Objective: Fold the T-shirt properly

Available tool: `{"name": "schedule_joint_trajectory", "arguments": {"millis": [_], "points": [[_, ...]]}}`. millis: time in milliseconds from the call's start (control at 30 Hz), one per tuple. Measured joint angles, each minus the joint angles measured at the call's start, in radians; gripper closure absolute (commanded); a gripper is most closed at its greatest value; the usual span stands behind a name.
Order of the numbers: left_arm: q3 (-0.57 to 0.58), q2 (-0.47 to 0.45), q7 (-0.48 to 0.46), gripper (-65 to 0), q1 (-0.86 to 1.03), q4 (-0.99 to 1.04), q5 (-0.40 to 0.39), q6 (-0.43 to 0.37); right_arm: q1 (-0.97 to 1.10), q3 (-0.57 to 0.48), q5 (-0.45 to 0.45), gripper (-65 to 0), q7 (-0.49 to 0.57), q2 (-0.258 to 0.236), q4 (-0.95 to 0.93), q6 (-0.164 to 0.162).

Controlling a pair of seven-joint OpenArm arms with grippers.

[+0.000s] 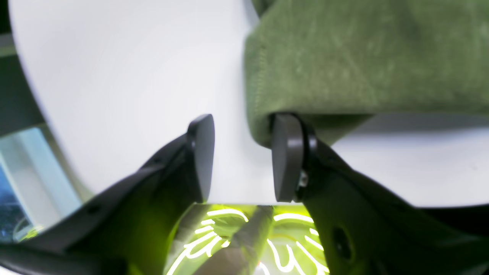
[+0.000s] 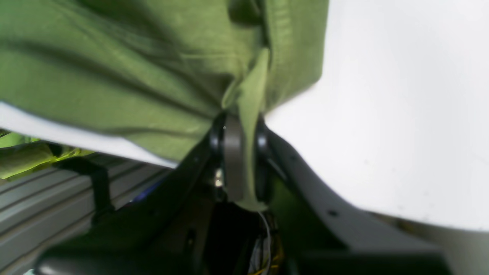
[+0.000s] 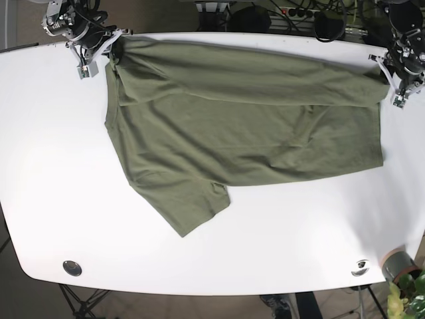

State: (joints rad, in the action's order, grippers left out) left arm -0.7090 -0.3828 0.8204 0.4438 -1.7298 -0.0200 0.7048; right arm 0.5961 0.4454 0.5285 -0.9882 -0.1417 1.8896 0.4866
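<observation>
T-shirt (image 3: pixel 246 126): green, spread on white counter (image 3: pixel 53 173), top edge folded over.
Left fingers (image 1: pixel 287 156): apart, beside shirt corner.
Right fingers (image 2: pixel 233 160): clamped on shirt fabric.

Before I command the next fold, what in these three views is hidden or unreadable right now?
- Second sleeve: base view shows one sleeve; the other lies under the folded T-shirt.
- Left pincer: open beside the cloth edge in its wrist view; whether one pad touches fabric is hidden by the cloth itself.
- Right pincer: shut on fabric, but blur hides how many layers.
- Both pincers are too small in the base view.
</observation>
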Motion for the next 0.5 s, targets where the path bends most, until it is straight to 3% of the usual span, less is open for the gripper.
{"name": "schedule_joint_trajectory", "arguments": {"millis": [167, 300, 500], "points": [[-0.015, -0.004, 0.016, -22.1, 0.027, -0.034, 0.019, -0.001, 0.001, 0.000, -0.001, -3.0, -0.001, 0.000, 0.001, 0.000], [-0.063, -0.002, -0.006, -22.2, 0.058, -0.044, -0.016, 0.003, -0.001, 0.000, -0.002, -3.0, 0.000, 0.000, 0.001, 0.000], [-0.116, 0.000, 0.018, -22.2, 0.071, -0.042, 0.015, -0.001, -0.001, 0.000, -0.005, -3.2, 0.000, 0.000, 0.001, 0.000]]}}
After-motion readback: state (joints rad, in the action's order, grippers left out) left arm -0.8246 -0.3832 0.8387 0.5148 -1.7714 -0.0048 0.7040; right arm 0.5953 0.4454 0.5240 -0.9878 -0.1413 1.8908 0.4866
